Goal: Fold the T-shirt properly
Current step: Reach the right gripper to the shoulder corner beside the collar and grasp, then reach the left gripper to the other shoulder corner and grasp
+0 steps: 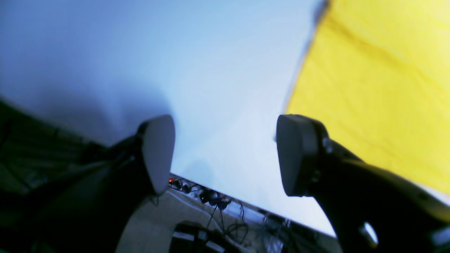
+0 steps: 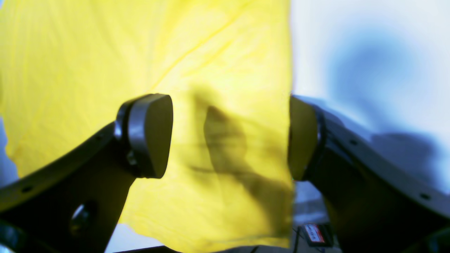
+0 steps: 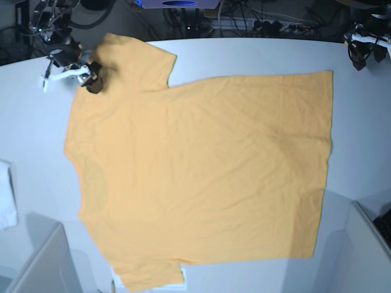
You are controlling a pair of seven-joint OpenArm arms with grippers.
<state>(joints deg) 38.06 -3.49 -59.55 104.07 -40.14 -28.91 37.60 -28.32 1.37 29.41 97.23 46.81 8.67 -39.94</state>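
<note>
The T-shirt (image 3: 201,171) is light orange and lies spread flat on the white table (image 3: 256,55), collar side to the left and hem to the right. My right gripper (image 3: 93,80) hovers over the far sleeve and shoulder. In the right wrist view this gripper (image 2: 228,137) is open, with the yellow fabric (image 2: 105,63) below and nothing between its fingers. My left gripper (image 3: 360,52) is off the shirt at the table's far right edge. Its wrist view shows the left gripper (image 1: 225,154) open and empty over bare table, with the shirt's edge (image 1: 379,88) to its right.
A white cloth (image 3: 6,201) lies at the table's left edge. Cables and power strips (image 3: 244,21) run behind the far edge. Grey box-like walls stand at the near left (image 3: 36,262) and near right (image 3: 366,244) corners.
</note>
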